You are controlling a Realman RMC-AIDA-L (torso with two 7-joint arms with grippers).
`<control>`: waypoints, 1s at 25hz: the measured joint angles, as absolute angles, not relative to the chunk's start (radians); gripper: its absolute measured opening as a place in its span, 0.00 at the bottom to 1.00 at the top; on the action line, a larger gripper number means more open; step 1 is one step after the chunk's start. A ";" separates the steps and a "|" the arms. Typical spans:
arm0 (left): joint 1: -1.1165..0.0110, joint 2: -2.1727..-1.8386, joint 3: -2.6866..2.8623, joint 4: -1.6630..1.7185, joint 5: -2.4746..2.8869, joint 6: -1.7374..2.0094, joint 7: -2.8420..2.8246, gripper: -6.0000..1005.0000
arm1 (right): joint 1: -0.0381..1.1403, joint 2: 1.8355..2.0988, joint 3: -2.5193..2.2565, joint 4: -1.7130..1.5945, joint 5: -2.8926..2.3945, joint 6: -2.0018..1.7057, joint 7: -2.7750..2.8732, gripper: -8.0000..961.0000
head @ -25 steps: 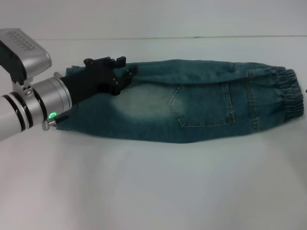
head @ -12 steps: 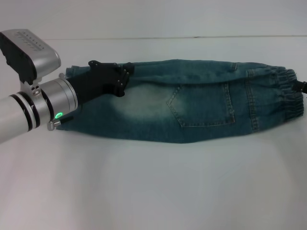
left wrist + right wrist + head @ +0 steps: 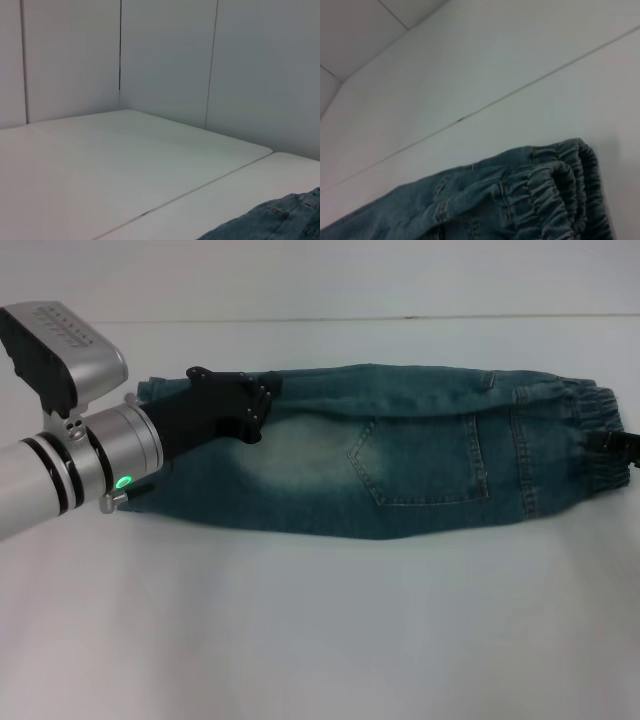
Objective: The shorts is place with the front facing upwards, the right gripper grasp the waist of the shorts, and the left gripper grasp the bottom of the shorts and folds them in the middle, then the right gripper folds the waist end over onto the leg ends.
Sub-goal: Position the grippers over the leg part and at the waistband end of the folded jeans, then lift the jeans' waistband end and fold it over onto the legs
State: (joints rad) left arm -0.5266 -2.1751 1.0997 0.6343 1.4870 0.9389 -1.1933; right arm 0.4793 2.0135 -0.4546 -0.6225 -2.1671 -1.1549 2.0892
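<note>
Two grippers are positioned at opposite ends of the shorts (image 3: 390, 455), which lie flat and folded lengthwise on the white table (image 3: 320, 630), forming one long band with a stitched pocket (image 3: 425, 460) facing up. The left gripper (image 3: 255, 400), a black claw on a silver cylinder wrist with a green light (image 3: 124, 481), hovers over the upper part of the shorts near the leg ends (image 3: 145, 440); its fingers appear drawn together in the air above the denim. The right gripper (image 3: 622, 443) shows only as a small black part at the frame edge, touching the waist of the shorts (image 3: 600, 440); whether it is released or clenched cannot be told. In the right wrist view, the gathered elastic waistband (image 3: 560, 195) lies layered on the table, close beneath the camera. In the left wrist view, only a corner of denim (image 3: 280, 220) is visible against the table surface, with a pale panelled wall (image 3: 165, 60) behind it.
</note>
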 joint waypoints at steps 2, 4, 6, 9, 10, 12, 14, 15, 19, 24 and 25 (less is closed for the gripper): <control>-0.526 -2.175 1.100 0.634 1.486 0.940 -1.193 0.01 | 0.485 2.014 -0.461 -0.623 -2.184 -1.151 2.086 0.69; -0.524 -2.175 1.100 0.635 1.484 0.943 -1.193 0.01 | 0.487 2.018 -0.470 -0.626 -2.188 -1.151 2.053 0.65; -0.523 -2.175 1.103 0.635 1.476 0.947 -1.192 0.01 | 0.488 2.021 -0.473 -0.627 -2.185 -1.153 2.020 0.60; -0.521 -2.175 1.113 0.634 1.453 0.953 -1.190 0.01 | 0.493 2.022 -0.472 -0.627 -2.183 -1.162 2.007 0.53; -0.520 -2.175 1.117 0.631 1.444 0.953 -1.188 0.01 | 0.494 2.022 -0.471 -0.629 -2.183 -1.167 2.007 0.50; -0.520 -2.175 1.124 0.620 1.422 0.952 -1.173 0.01 | 0.491 2.019 -0.464 -0.635 -2.166 -1.194 2.004 0.43; -0.521 -2.175 1.137 0.590 1.368 0.950 -1.128 0.01 | 0.484 2.011 -0.463 -0.636 -2.134 -1.225 1.998 0.33; -0.521 -2.175 1.137 0.590 1.368 0.950 -1.128 0.01 | 0.480 2.006 -0.462 -0.637 -2.118 -1.240 1.994 0.28; -0.529 -2.175 1.166 0.531 1.251 0.953 -1.050 0.01 | 0.470 1.996 -0.456 -0.641 -2.085 -1.285 1.992 0.13; -0.557 -2.175 1.229 0.431 1.068 0.946 -0.918 0.01 | 0.467 1.997 -0.455 -0.650 -2.082 -1.304 1.995 0.07; -0.565 -2.175 1.242 0.409 1.034 0.943 -0.896 0.01 | 0.467 1.997 -0.456 -0.653 -2.082 -1.315 1.998 0.07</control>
State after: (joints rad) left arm -0.5647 -2.1752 1.2415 0.4093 1.0336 0.9431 -0.8962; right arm 0.4666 1.9966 -0.4559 -0.6533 -2.0822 -1.3154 1.9979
